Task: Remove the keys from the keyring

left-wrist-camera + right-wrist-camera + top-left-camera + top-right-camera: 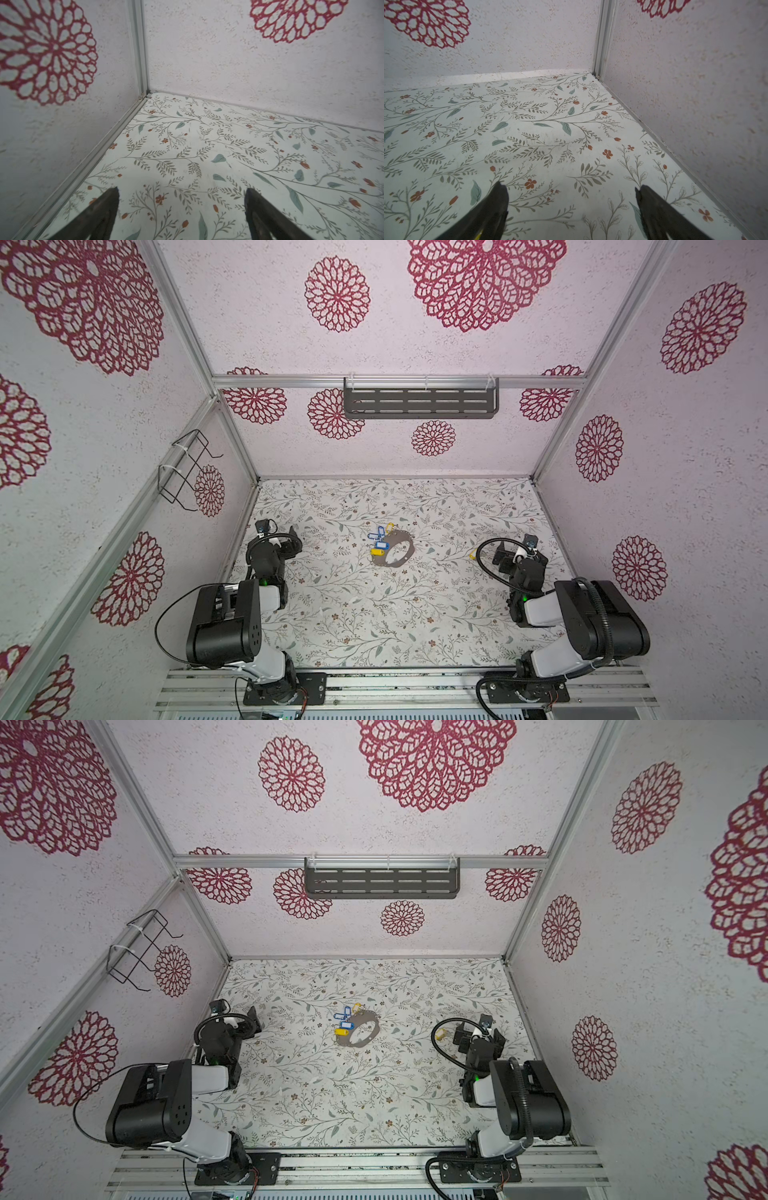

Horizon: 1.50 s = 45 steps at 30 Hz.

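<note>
keyring (400, 554): a flat grey ring-shaped plate lying on the bench (374, 614), about mid-bench and toward the far side in both top views, between the two arms and well apart from each.
keys (377, 542): small blue and yellow tags bunched at the keyring's left rim, touching it; the exact count is too small to tell.
yellow key (472, 555): a single tag lying on the bench, well apart from the keyring and just beside the right end effector.
left end effector (182, 193): fingers spread wide with nothing between them, over bare bench near the left wall.
right end effector (571, 189): fingers spread wide with only patterned bench between them; it grips nothing, near the right wall.
</note>
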Each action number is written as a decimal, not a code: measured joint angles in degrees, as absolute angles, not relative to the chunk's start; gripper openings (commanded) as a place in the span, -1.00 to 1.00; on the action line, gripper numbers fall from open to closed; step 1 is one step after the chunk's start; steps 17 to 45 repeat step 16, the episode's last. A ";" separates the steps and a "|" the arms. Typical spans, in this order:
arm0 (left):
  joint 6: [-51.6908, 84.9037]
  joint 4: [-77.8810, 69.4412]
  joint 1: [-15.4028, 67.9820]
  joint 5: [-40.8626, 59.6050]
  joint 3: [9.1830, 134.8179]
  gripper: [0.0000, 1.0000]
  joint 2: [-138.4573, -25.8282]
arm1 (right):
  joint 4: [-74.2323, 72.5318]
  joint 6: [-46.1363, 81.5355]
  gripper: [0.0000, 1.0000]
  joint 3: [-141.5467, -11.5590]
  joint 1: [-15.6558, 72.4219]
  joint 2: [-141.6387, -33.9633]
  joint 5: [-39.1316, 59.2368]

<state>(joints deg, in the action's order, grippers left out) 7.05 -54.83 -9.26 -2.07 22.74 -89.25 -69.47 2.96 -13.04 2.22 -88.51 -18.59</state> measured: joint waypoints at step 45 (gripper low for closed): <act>5.56 -54.11 -8.73 1.50 22.35 0.94 -89.25 | -68.18 2.52 0.98 -13.30 2.55 -88.51 -18.26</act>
